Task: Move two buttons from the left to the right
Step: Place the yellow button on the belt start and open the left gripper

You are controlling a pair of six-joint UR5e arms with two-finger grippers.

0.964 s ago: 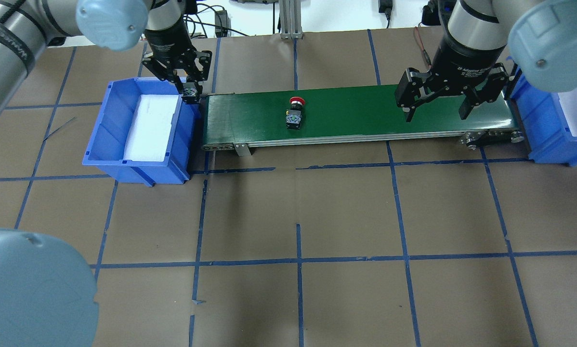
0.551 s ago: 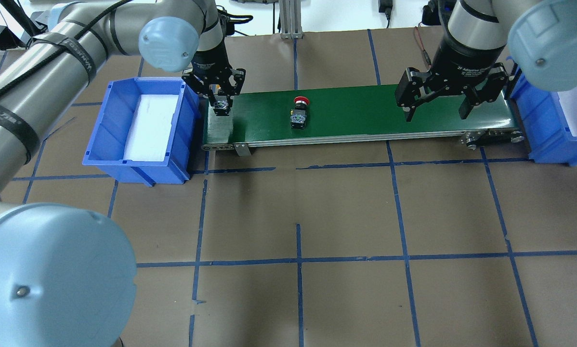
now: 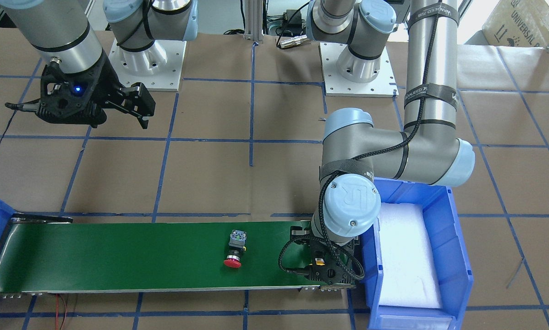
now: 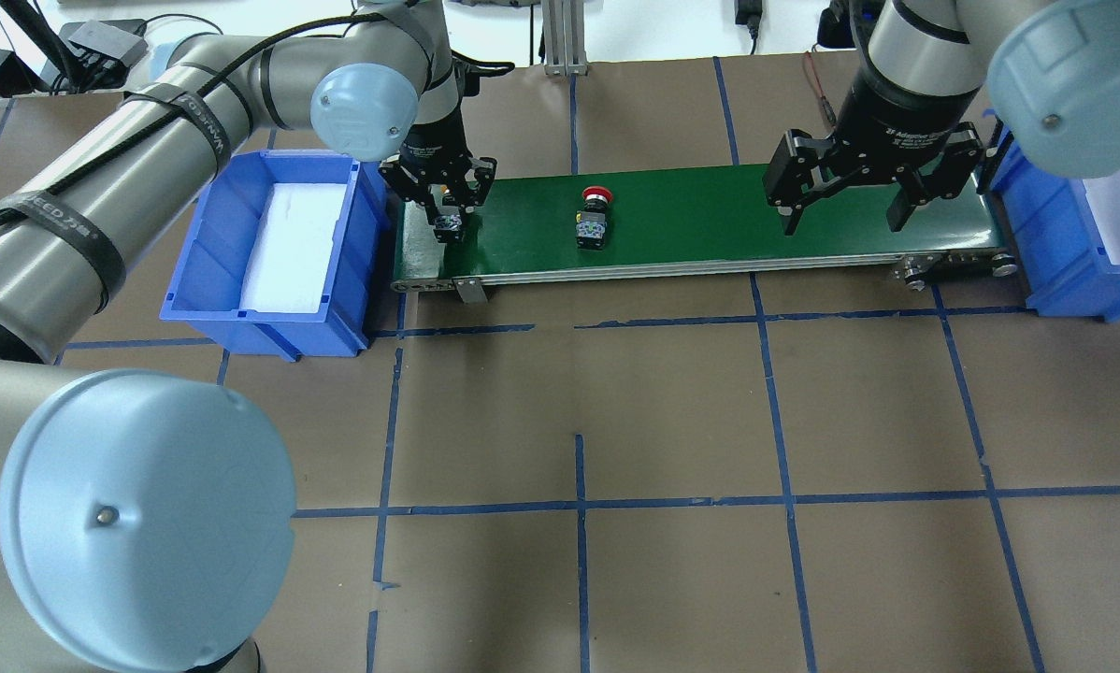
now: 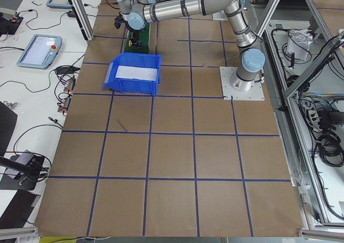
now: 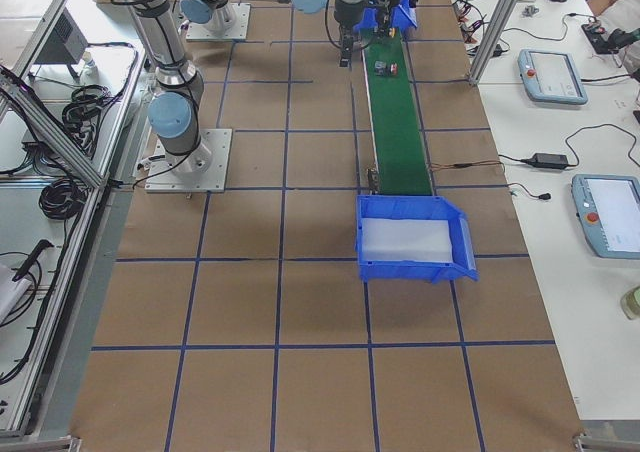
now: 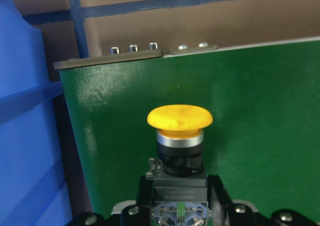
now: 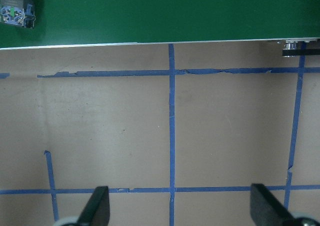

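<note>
My left tool (image 4: 447, 222) grips the yellow button (image 7: 180, 118) over the left end of the green belt (image 4: 710, 210).
It clamps the button's black body (whether the button touches the belt, I cannot tell). The red button (image 4: 594, 217) lies on its side on the belt, left of centre. My right tool (image 4: 842, 226) hangs wide open toward the belt's right end. A blue bin (image 4: 191, 271) sits beside the left end on the table (image 4: 672, 402).

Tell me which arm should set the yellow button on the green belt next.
Left. The left pincer holds the yellow button over the belt; the right pincer hangs open and empty near the other end.
</note>
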